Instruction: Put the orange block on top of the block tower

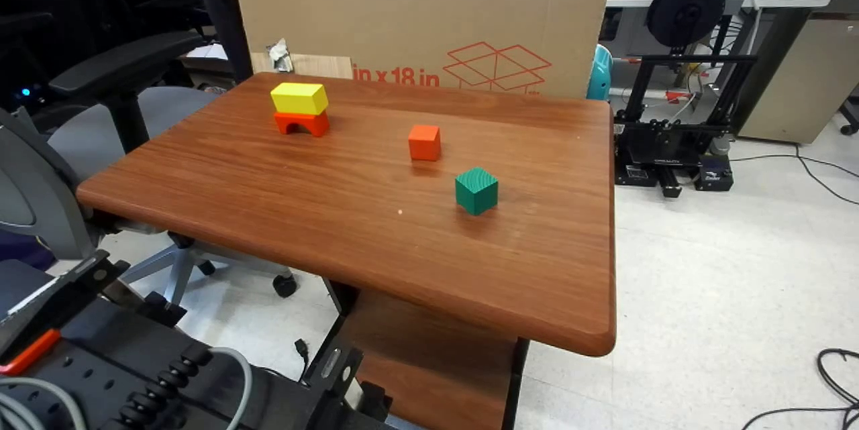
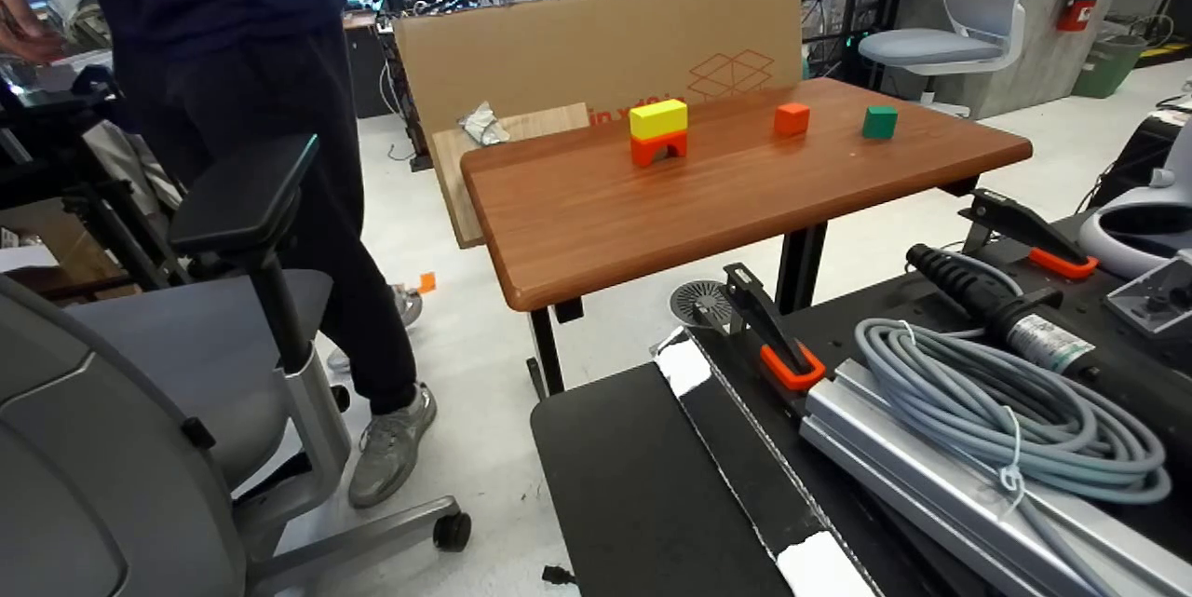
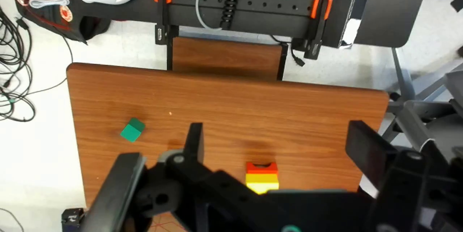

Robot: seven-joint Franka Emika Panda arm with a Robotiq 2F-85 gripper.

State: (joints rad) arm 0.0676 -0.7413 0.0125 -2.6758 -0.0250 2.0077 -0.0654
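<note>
Currently, we have the gripper (image 3: pixel 273 145) unloaded, its fingers (image 3: pixel 369 152) wide apart; only the wrist view shows it. In both exterior views, the orange cube (image 1: pixel 425 143) rests on the wood-grain tabletop (image 1: pixel 322 195), between the green cube (image 1: pixel 476 191) and the block tower (image 1: pixel 301 109) and touching neither. We identify the tower as an orange arch block (image 1: pixel 303 123) carrying a yellow rectangular block (image 1: pixel 299 99), the latter's long axis running roughly along the tabletop's long edge. In the wrist view, the orange cube is not visible; we judge that the finger linkage (image 3: pixel 188 174) on the left of that view covers it. The tower, by contrast, appears through the gap. Accordingly, we judge that the coming move requires a lateral shift toward the green cube's side, then a descent. The orange cube presents no long axis, so we expect any pair of opposite side faces to suit the grip.
</note>
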